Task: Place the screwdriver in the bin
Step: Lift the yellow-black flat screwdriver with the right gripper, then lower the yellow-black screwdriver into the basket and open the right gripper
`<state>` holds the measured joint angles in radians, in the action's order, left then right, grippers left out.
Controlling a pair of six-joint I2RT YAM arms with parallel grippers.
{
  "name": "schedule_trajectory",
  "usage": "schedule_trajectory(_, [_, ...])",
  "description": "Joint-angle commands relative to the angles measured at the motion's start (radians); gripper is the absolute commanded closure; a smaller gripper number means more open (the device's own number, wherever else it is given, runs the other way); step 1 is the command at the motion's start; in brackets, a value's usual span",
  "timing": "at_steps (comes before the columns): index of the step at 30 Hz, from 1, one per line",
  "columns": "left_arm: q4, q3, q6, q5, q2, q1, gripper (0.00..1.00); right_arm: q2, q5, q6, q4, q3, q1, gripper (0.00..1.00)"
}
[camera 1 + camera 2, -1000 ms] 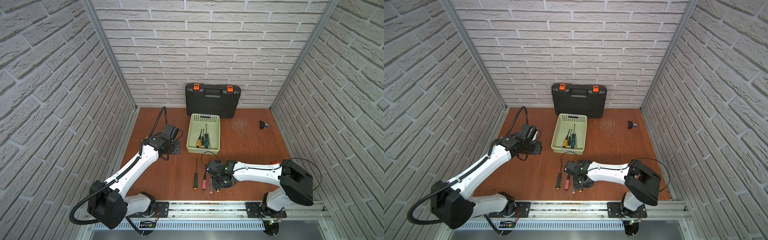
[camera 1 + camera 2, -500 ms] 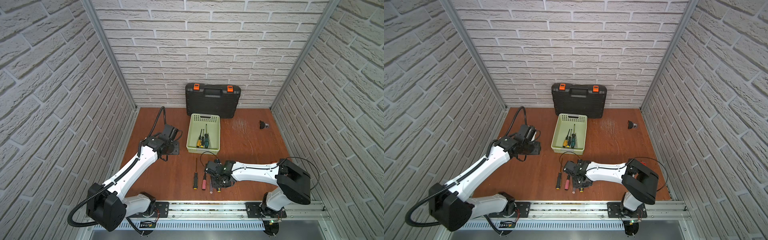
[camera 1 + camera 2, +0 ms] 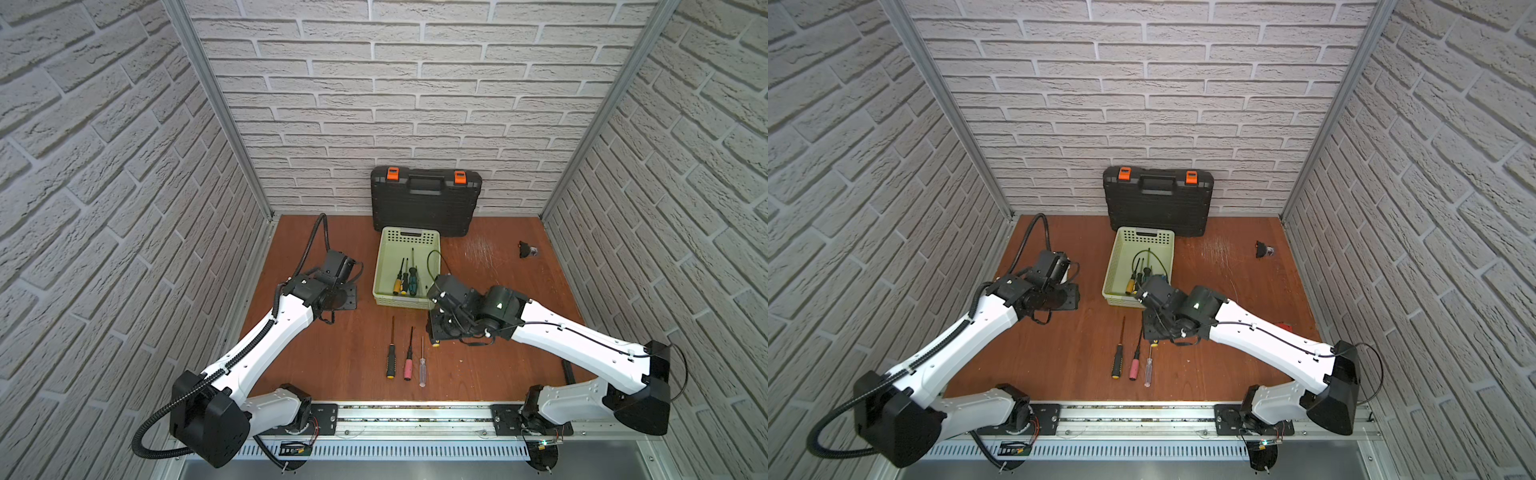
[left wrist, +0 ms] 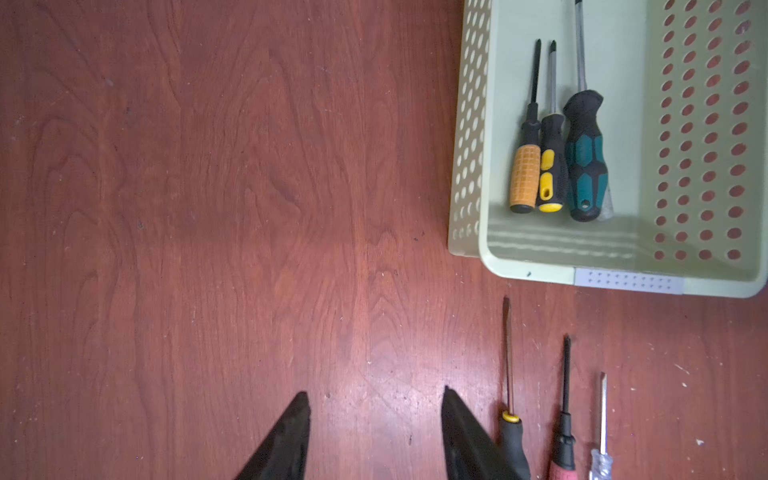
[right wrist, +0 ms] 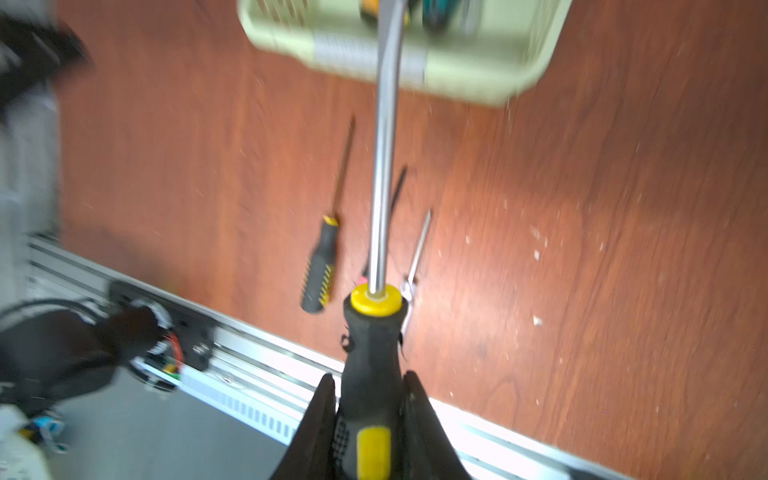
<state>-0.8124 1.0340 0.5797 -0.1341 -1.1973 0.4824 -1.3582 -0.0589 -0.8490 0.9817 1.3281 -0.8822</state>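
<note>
Right gripper (image 5: 370, 380): grips black-and-yellow screwdriver (image 5: 384, 187) by its handle, centre frame; shaft aimed at pale green bin (image 5: 478, 83), upper frame, ready for dropping in
Left gripper (image 4: 374, 392): jaws apart, empty; lower centre, leaving the approach free

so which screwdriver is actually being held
The black-and-yellow-handled screwdriver with the long silver shaft, clamped in the right gripper; the others lie on the table or in the bin.

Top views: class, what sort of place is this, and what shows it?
Probably a staged robot test cell, not a real workshop: brick-patterned panels on a metal frame, two arms bolted to a rail, screwdrivers near a bin.
</note>
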Motion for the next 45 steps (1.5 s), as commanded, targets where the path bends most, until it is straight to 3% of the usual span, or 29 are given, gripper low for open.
schedule_trajectory(1, [-0.003,-0.018,0.008,-0.022,0.031,-0.009,0.48,-0.106,0.038,0.156,-0.046,0.082,0.106,0.94])
schedule_trajectory(8, [-0.032,-0.051,0.033,-0.026,0.105,-0.018,0.48,-0.420,0.090,0.357,-0.076,0.318,0.240,0.95])
schedule_trajectory(15, [-0.049,-0.072,0.034,-0.027,0.133,-0.022,0.48,-0.643,0.065,0.400,-0.080,0.430,0.314,0.94])
schedule_trajectory(45, [0.011,-0.144,-0.007,-0.023,0.211,-0.046,0.47,-0.878,-0.002,0.380,0.062,0.583,0.338,0.87])
